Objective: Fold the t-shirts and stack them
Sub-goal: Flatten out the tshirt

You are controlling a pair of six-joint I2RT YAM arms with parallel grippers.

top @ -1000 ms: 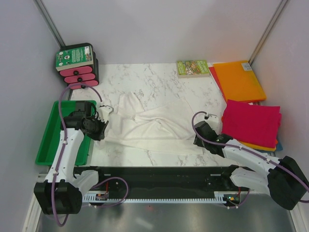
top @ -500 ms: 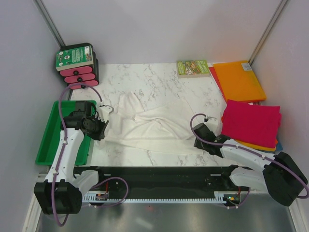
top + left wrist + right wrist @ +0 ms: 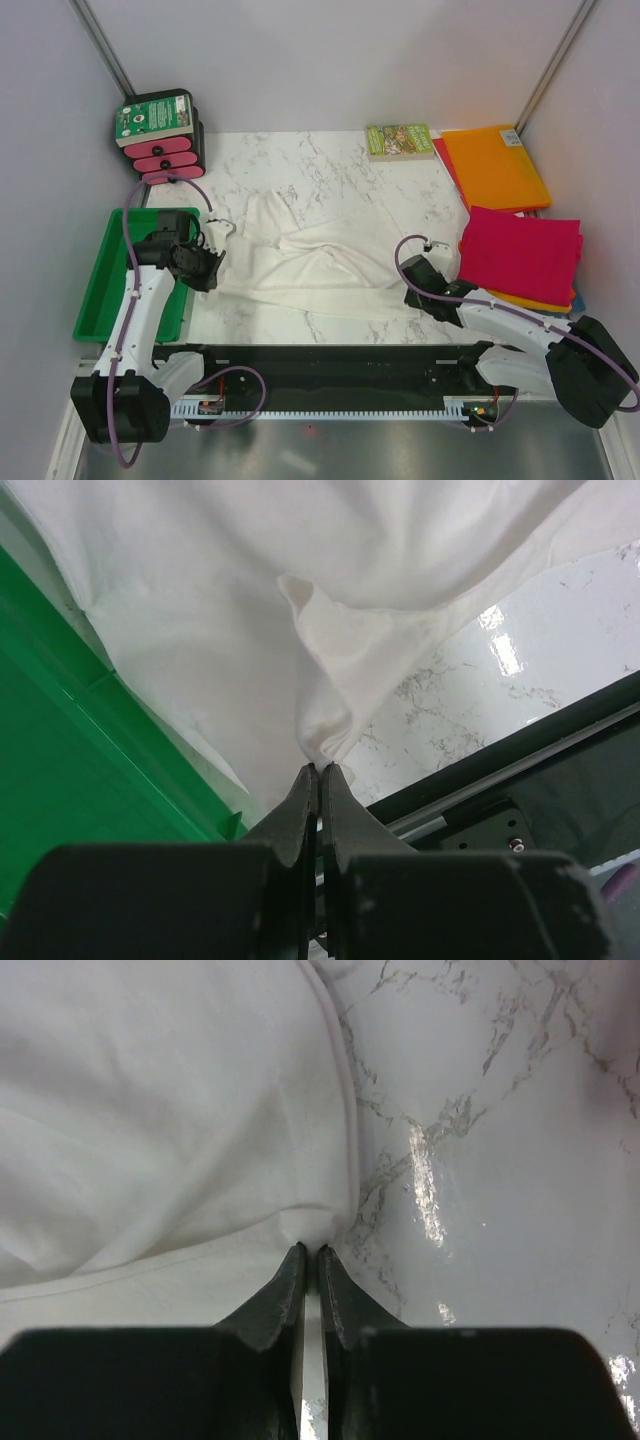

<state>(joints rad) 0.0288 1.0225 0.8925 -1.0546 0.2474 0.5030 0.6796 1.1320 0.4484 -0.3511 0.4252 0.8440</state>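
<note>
A thin white t-shirt (image 3: 310,258) lies spread and wrinkled across the middle of the marble table. My left gripper (image 3: 212,268) is shut on its left edge; the cloth (image 3: 330,720) bunches out from between the black fingertips (image 3: 321,770). At the shirt's near right corner my right gripper (image 3: 412,290) is shut on a pinch of the hem (image 3: 308,1222). A folded magenta t-shirt (image 3: 522,252) lies on the stack at the right, and a flat orange item (image 3: 494,165) lies behind it.
A green tray (image 3: 105,275) sits at the left edge, beside my left arm. A green-covered book (image 3: 399,140) lies at the back. A black and pink box (image 3: 160,135) stands in the back left corner. The black rail (image 3: 330,365) runs along the near edge.
The right gripper's jaws have shut on the shirt's near right corner. The left arm has hardly moved and keeps its grip.
</note>
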